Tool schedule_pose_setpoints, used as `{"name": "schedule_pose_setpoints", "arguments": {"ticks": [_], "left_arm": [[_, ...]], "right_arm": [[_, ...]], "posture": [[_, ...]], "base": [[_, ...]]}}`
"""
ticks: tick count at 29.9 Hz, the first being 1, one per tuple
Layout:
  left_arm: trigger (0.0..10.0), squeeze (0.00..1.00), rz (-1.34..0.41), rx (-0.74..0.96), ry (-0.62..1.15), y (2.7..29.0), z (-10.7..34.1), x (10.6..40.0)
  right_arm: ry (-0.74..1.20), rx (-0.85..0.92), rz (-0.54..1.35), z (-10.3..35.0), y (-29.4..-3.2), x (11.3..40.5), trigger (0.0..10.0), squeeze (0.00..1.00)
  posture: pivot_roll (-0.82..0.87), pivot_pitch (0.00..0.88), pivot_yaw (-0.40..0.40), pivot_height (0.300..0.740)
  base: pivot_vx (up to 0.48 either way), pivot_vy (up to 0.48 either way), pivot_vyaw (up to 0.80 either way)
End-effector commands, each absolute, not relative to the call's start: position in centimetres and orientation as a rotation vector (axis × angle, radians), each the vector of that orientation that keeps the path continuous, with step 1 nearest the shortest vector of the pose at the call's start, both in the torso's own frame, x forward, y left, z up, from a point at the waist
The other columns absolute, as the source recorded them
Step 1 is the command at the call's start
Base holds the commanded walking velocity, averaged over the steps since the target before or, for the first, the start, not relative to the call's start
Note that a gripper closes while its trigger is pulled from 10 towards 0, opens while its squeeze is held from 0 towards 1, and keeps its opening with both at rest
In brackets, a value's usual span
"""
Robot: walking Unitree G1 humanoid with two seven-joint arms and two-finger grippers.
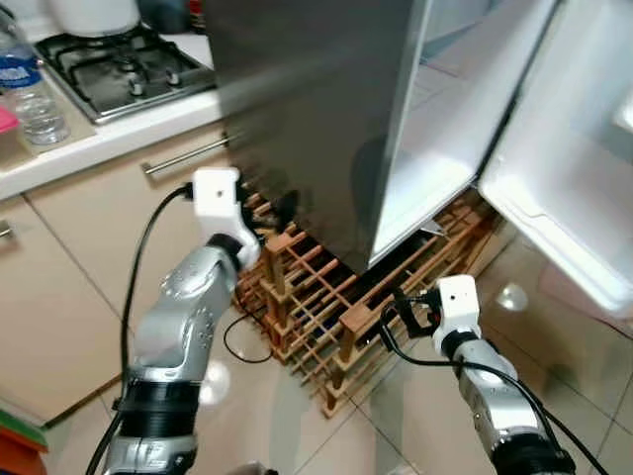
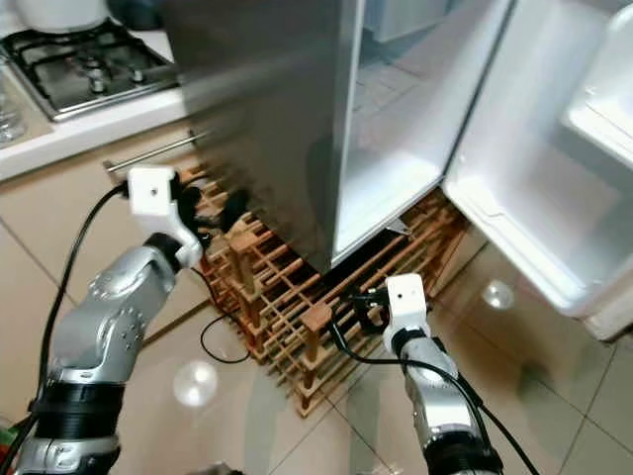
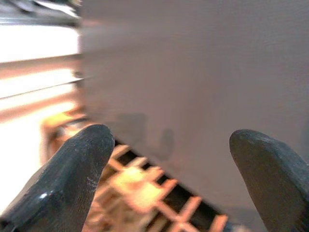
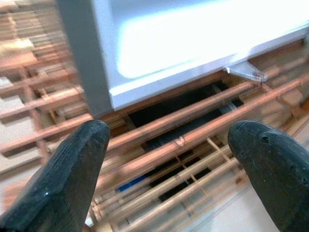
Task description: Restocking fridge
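The fridge [image 1: 326,119] fills the upper middle of the frame, a grey cabinet with its door [image 1: 584,168] swung open to the right and its white inside bare at the bottom. It stands on a wooden rack [image 1: 326,327] on the tiled floor [image 1: 415,416]. The left gripper [image 3: 169,164] is raised at centre left, close to the fridge's grey side, jaws wide and holding nothing. The right gripper [image 4: 166,164] sits lower, at bottom right, facing the rack under the fridge's open front, fingers also spread wide, empty. A gas hob [image 1: 124,69] and a water bottle [image 1: 30,94] sit at upper left on the counter [image 1: 99,143].
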State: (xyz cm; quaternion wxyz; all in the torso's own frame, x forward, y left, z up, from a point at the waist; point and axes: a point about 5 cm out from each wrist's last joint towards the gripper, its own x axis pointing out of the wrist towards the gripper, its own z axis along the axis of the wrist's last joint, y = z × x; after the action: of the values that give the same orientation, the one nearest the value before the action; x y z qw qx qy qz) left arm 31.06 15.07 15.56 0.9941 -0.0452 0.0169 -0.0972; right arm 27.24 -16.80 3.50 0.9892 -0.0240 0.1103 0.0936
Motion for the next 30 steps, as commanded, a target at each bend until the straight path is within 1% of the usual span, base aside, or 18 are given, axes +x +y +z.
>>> {"name": "schedule_pose_setpoints", "arguments": {"ticks": [1,3,5,6,8,13,16,21,24,30], "left_arm": [[10.0,0.00,-0.189,-0.037,-0.013,14.8,16.1,30.8],[10.0,0.00,-0.154,0.015,-0.011,15.7,15.0,30.3],[10.0,0.00,-0.125,0.062,-0.016,16.4,14.1,29.7],[10.0,0.00,-0.125,0.062,-0.016,16.4,14.1,29.7],[10.0,0.00,-0.104,0.097,-0.041,17.1,13.6,29.0],[10.0,0.00,-0.138,0.059,-0.044,16.9,13.2,27.6],[10.0,0.00,-0.132,0.042,-0.038,16.8,13.0,27.3],[10.0,0.00,-0.138,0.030,-0.049,15.9,13.1,27.7],[10.0,0.00,-0.144,0.016,-0.054,15.6,13.1,27.7],[10.0,0.00,-0.151,0.015,-0.059,15.1,13.1,27.7]], "right_arm": [[0.195,-0.040,0.148,4.1,-17.3,27.2,10.0,0.00],[0.098,-0.038,-0.002,5.8,-18.7,27.4,10.0,0.00],[0.011,-0.046,-0.087,7.6,-19.5,27.1,10.0,0.00],[0.011,-0.046,-0.087,7.6,-19.5,27.1,10.0,0.00],[-0.049,-0.086,-0.091,9.1,-19.7,26.3,10.0,0.00],[-0.091,-0.118,-0.077,10.2,-19.5,25.1,10.0,0.00],[-0.082,-0.102,-0.076,10.3,-19.2,25.1,10.0,0.00],[-0.035,-0.076,-0.074,9.9,-19.0,25.9,10.0,0.00],[-0.038,-0.085,-0.052,10.2,-18.7,26.3,10.0,0.00],[-0.005,-0.048,-0.022,10.0,-18.0,27.2,10.0,0.00]], "posture": [[0.01,0.000,-0.009,0.740],[0.00,0.000,-0.005,0.740],[0.00,0.000,-0.001,0.740],[0.00,0.000,-0.001,0.740],[0.00,0.000,0.000,0.740],[-0.01,0.000,-0.005,0.740],[-0.01,0.000,-0.008,0.740],[0.00,0.000,-0.015,0.740],[0.00,0.000,-0.017,0.740],[0.01,0.000,-0.020,0.740]], "base": [[0.000,0.000,0.00],[0.000,0.000,0.00],[0.000,0.000,0.00],[0.000,0.000,0.00],[0.000,0.000,0.00],[0.000,0.000,0.00],[0.000,0.000,0.00],[0.000,0.000,0.63],[0.000,0.458,0.62],[0.000,0.454,0.59]]}}
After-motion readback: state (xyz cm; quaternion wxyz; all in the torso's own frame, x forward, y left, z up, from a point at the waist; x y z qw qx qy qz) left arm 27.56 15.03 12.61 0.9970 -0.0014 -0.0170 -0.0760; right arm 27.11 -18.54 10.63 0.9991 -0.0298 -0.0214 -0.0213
